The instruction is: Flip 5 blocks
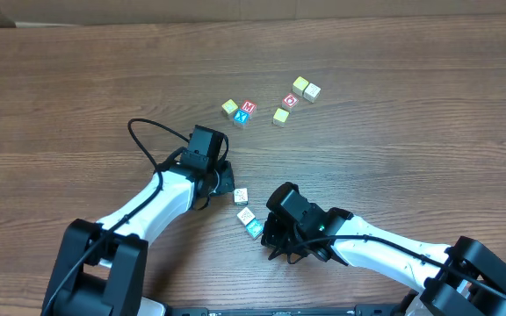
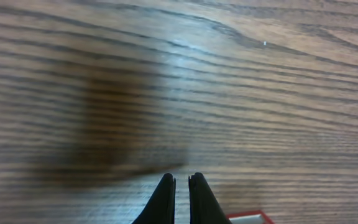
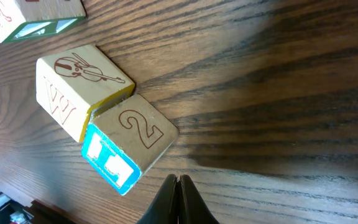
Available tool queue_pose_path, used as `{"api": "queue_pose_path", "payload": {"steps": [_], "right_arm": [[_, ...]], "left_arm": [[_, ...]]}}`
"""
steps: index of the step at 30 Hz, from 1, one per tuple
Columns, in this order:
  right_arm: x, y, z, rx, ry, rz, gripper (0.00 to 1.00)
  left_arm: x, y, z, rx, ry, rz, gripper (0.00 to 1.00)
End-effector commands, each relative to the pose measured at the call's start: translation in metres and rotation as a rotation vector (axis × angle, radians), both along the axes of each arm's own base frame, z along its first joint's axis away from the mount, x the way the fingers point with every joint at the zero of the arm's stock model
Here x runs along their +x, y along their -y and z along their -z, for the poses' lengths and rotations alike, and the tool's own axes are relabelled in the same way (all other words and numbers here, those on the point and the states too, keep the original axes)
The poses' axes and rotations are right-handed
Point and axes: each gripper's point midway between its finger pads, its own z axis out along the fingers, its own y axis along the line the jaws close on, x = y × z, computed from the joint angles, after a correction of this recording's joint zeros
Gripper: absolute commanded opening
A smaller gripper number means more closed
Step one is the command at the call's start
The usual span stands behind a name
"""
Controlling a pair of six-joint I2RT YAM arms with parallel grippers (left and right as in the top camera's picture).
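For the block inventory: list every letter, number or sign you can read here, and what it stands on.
"2": top face of the pale wooden cube with a blue side.
"W": side face of the pale wooden cube with a violin drawing on top.
"M": top of the small wooden cube with red print, overhead view.
Unreadable: the white mark on that blue side; print on the other small cubes.

- Dark brown wood-grain table (image 1: 411,105) fills the overhead view.
- Pale tan strip (image 1: 235,9) along far edge.
- Soft glare on grain, left wrist view.
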Motion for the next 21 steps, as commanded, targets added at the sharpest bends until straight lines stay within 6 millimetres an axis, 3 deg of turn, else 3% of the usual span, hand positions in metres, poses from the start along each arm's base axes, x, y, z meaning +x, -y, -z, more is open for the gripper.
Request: {"api": "queue_pose_path", "payload": {"steps": [1, 12, 21], "right_arm": [[0.003, -0.006, -0.005, 0.011, 0.009, 0.003, 0.04], [0.004, -0.005, -0.004, 0.006, 0.014, 0.006, 0.04], [0.004, -0.005, -0.005, 0.007, 0.014, 0.006, 0.04]], "left_arm": [[0.003, 0.009, 0.004, -0.037, -0.007, 0.049, 0.04], [0.009, 0.03, 0.0, -0.138, 0.017, 0.088, 0.04], [0.001, 0.039, 0.0, -0.151, -0.005, 0.12, 0.04]]}}
